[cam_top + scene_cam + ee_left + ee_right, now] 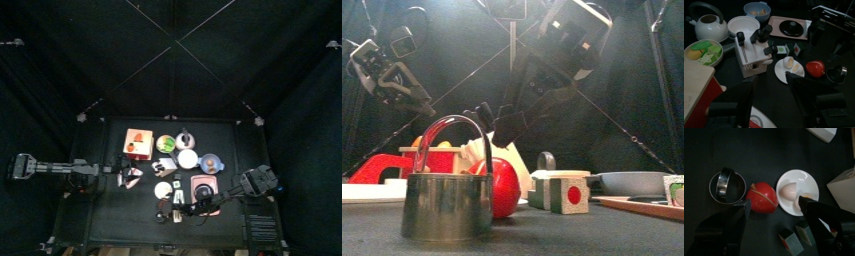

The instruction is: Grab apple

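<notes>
The apple [764, 198] is small, round and bright red. It lies on the black table between a metal cup [725, 185] and a white dish [797, 190]. My right gripper [775, 207] hovers just over it, open wide, one jaw on the cup's side and one on the dish's side, with nothing held. From the front, the apple [505, 185] is half hidden behind the metal cup [446, 205]. The left wrist view shows the apple [815, 67] beside the dish [791, 69]. My left gripper [774, 89] hangs open and apart from it, at the table's left.
A white kettle [707, 25], a white bowl [743, 24], a blue bowl [756, 8] and a pink board with a dark lump [791, 27] stand beyond. Yellow-green fruit [704, 52] sits in a bowl. A cube with a red dot [569, 192] stands right of the apple.
</notes>
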Controlling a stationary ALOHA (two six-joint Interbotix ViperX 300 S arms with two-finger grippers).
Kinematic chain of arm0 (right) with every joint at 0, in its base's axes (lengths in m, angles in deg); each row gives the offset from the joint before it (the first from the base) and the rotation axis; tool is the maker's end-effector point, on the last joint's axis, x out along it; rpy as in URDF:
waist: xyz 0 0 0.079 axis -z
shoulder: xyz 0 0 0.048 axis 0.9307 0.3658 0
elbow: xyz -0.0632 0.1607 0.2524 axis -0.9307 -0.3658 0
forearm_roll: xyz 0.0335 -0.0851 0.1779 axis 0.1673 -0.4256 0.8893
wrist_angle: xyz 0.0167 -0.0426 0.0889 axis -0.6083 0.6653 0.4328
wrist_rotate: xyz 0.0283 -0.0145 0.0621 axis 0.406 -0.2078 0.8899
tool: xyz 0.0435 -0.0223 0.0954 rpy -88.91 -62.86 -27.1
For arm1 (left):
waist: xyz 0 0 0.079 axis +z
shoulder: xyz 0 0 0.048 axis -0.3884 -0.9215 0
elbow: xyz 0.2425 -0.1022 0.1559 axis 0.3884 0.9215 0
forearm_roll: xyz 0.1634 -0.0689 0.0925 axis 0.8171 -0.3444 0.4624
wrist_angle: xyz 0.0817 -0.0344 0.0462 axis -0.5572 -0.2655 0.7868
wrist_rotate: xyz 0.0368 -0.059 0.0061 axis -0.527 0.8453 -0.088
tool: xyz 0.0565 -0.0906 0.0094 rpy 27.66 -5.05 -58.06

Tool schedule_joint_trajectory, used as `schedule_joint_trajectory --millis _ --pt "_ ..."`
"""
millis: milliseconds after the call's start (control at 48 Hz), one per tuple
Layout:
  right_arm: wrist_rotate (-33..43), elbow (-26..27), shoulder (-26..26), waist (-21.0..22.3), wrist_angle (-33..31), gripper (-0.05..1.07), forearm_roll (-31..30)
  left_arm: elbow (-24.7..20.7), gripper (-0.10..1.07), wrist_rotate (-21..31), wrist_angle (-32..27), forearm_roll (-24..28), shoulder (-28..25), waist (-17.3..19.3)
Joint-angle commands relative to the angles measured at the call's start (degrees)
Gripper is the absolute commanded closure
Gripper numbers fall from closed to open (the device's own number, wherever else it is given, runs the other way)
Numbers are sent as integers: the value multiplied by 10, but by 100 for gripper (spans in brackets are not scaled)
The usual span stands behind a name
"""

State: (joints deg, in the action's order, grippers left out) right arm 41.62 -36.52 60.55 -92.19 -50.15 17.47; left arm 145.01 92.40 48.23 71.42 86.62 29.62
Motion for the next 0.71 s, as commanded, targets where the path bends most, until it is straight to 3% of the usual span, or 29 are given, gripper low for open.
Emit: schedule_joint_trajectory --millis 0,146,292,458,688 --pt "-1 23 -8 -7 -11 -2 -8 -7 11 -1 2 0 1 1" --pt "-33 47 -29 -11 -105 -2 29 -6 11 -1 2 0 1 1" --pt "-184 87 -36 -9 -173 -2 148 -5 11 -1 2 0 1 1" --pt "-344 132 -13 1 -169 -2 254 -5 11 -1 3 0 1 1" --pt "-452 142 17 16 -154 -1 275 -3 11 -1 2 0 1 2"
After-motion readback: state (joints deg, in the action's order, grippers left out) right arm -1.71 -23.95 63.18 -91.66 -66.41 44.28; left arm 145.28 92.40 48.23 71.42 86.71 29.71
